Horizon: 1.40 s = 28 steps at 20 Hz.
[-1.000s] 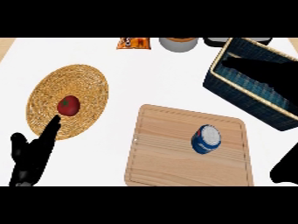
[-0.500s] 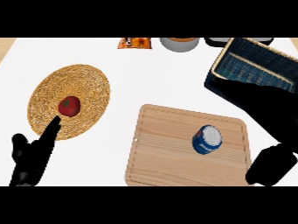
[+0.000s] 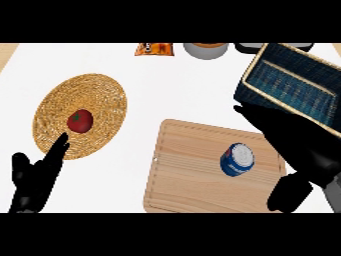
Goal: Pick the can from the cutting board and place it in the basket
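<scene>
The can [image 3: 237,160] is sitting on the right half of the cutting board [image 3: 191,170], blue-sided with a pale top. It seems to be standing upright, though from this steep angle that is hard to call. The basket [image 3: 300,82] is waiting just beyond the board's far right corner, on the white table [image 3: 165,85]. The right robot hand [image 3: 309,152] is hanging just beside the can and not touching it. It is open, with fingers stretched long toward the basket's near rim and the thumb spread low by the board's right edge. The can is likely light and rigid, with a smooth round wall that could slip or roll. The sensible grip is probably around its middle, fingers on one side and thumb opposite, rather than on the rim. Compared with a second ago, that right robot hand has moved down and left from over the basket, and over the last half second its thumb has edged closer to the board. The can is sitting where it was, but the basket has shifted and turned a little. The left robot hand [image 3: 33,182] is resting open at the lower left, one finger overlapping the woven mat [image 3: 92,100], unchanged.
</scene>
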Each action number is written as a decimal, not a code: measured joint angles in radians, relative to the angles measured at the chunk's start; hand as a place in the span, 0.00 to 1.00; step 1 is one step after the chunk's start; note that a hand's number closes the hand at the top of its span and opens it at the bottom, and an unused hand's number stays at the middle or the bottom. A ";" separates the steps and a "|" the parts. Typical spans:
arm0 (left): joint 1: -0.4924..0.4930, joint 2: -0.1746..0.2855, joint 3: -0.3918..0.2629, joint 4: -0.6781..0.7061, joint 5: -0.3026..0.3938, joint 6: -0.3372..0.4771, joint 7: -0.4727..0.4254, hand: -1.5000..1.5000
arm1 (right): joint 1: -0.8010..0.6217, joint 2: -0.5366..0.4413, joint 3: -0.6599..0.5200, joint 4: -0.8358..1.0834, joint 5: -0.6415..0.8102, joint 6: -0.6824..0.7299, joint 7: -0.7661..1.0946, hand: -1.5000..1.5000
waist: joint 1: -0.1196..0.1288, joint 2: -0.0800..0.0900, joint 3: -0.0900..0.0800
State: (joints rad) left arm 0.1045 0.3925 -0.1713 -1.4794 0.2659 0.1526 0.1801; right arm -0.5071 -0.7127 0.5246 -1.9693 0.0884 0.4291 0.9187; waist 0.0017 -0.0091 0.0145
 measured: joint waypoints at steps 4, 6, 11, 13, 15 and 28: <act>0.001 -0.008 0.003 -0.008 -0.014 0.010 0.018 0.50 | 0.043 0.027 0.011 0.027 0.080 -0.018 -0.039 0.00 | 0.000 0.000 0.000; -0.003 -0.017 0.002 -0.007 -0.020 0.012 0.020 0.50 | 0.048 0.048 0.016 0.054 0.115 -0.025 -0.055 0.00 | 0.002 0.000 0.000; 0.002 -0.023 0.008 0.000 -0.035 0.003 0.006 0.50 | 0.082 0.085 0.024 0.068 0.178 -0.043 -0.086 0.00 | 0.000 -0.001 0.001; -0.004 -0.034 0.004 -0.003 -0.048 0.016 0.018 0.50 | 0.078 0.121 0.039 0.092 0.209 -0.052 -0.087 0.00 | 0.002 0.000 0.001; -0.002 -0.033 0.011 -0.001 -0.046 0.004 0.014 0.50 | 0.088 0.141 0.053 0.091 0.231 -0.052 -0.085 0.00 | 0.002 0.000 0.001; 0.010 -0.040 0.038 0.001 -0.055 -0.026 0.002 0.50 | 0.118 0.190 0.070 0.224 0.315 -0.001 -0.125 0.00 | 0.002 -0.001 0.002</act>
State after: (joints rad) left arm 0.1141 0.3530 -0.1329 -1.4788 0.2107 0.1267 0.1821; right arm -0.3894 -0.5225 0.5950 -1.7450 0.4039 0.4281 0.7939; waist 0.0036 -0.0097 0.0163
